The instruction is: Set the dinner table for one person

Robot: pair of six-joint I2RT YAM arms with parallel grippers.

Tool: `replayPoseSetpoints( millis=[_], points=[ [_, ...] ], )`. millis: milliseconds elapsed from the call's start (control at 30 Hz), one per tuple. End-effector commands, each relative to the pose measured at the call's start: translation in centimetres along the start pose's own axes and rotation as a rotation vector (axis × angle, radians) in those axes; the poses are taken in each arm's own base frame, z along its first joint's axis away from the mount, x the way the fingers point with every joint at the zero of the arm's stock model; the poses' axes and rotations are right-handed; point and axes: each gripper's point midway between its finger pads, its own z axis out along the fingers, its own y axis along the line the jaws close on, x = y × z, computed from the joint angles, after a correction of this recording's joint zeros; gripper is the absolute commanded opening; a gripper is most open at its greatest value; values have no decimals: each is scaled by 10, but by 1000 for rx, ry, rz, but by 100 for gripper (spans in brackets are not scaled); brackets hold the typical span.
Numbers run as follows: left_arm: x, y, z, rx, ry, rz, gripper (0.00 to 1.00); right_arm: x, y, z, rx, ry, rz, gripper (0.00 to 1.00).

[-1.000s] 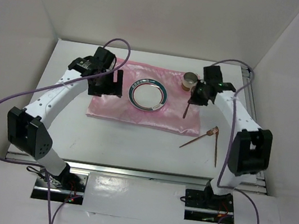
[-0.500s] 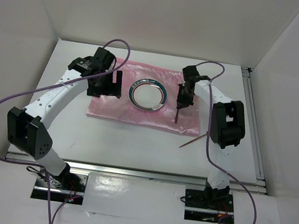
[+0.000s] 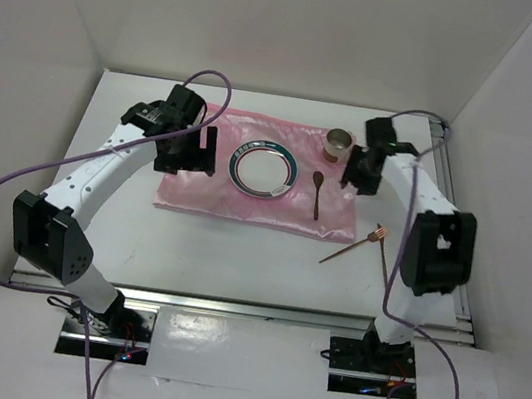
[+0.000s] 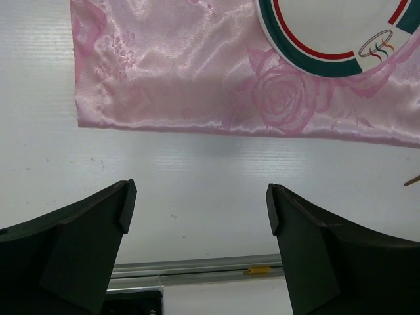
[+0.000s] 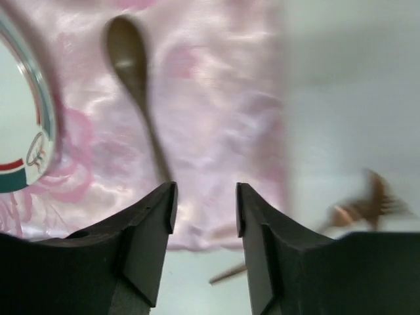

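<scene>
The white desk [image 3: 115, 196] fills the floor of the scene, with metal rails along its near and right edges, and a shiny pink cloth [image 3: 245, 201] lies spread across its middle. A round plate [image 3: 262, 171] with a teal rim sits on the cloth. Just right of the plate, a dark spoon [image 3: 317, 193] lies flat on the cloth with its bowl toward the far side. A small cup [image 3: 336, 145] stands at the cloth's far right corner. Two thin copper-coloured utensils [image 3: 349, 251] rest on the bare desk beside the cloth's right edge. The left gripper [image 3: 193, 151] hangs over the cloth's left part, its fingers spread wide and empty. The right gripper [image 3: 356, 171] hovers near the cup; its wrist view shows a narrow gap between the fingers [image 5: 147, 236] with nothing held, and the spoon lies on the cloth below.
</scene>
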Motion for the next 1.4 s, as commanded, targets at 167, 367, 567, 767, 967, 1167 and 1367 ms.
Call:
replayPoseSetpoints(
  millis=[167, 367, 567, 767, 967, 1167, 1367],
  points=[
    [-11, -9, -9, 38, -40, 6, 100, 41, -125, -68, 87, -89, 347, 61],
    [-11, -11, -5, 42, -28, 16, 100, 92, -147, -47, 137, 65, 493, 55],
    [-10, -8, -6, 34, -32, 16, 100, 102, -131, -28, 32, 136, 512, 55],
    [-10, -8, -7, 38, -40, 15, 100, 109, -94, -19, -1, 156, 510, 54],
    [-11, -7, -7, 29, -44, 15, 100, 119, -98, 1, 56, 180, 523, 44],
    [-9, -6, -8, 29, -44, 15, 100, 137, -102, 18, 89, 216, 524, 40],
    [-9, -6, -8, 29, -44, 15, 100, 143, -107, 21, 128, 218, 512, 19]
  ],
)
